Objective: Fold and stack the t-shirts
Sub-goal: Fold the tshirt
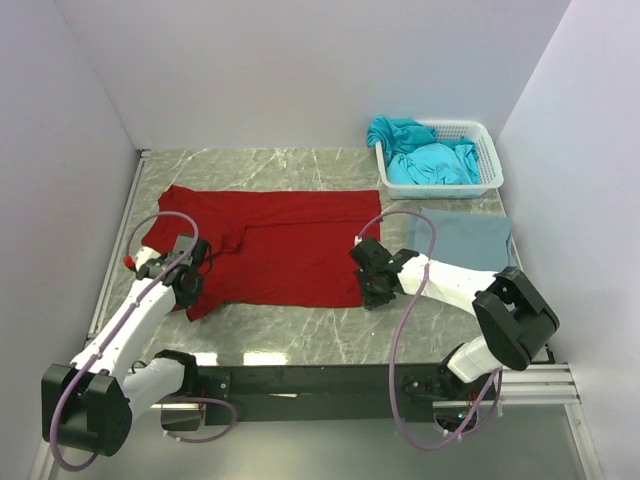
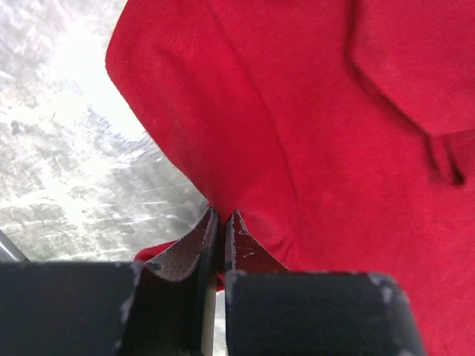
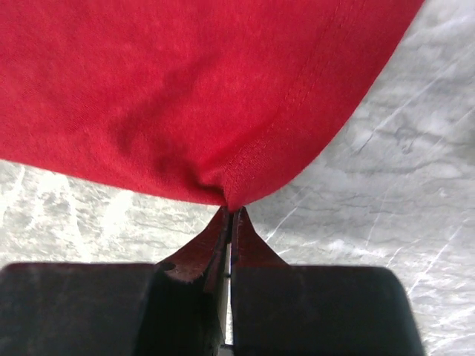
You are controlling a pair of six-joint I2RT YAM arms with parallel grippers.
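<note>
A dark red t-shirt lies spread across the marble table. My left gripper is shut on its near left edge; in the left wrist view the jaws pinch the red cloth. My right gripper is shut on its near right corner; in the right wrist view the jaws pinch the hemmed corner, lifted a little off the table. A folded grey-blue t-shirt lies flat at the right. Turquoise t-shirts are heaped in the basket.
A white lattice basket stands at the back right corner. White walls close the table on the left, back and right. The black rail with the arm bases runs along the near edge.
</note>
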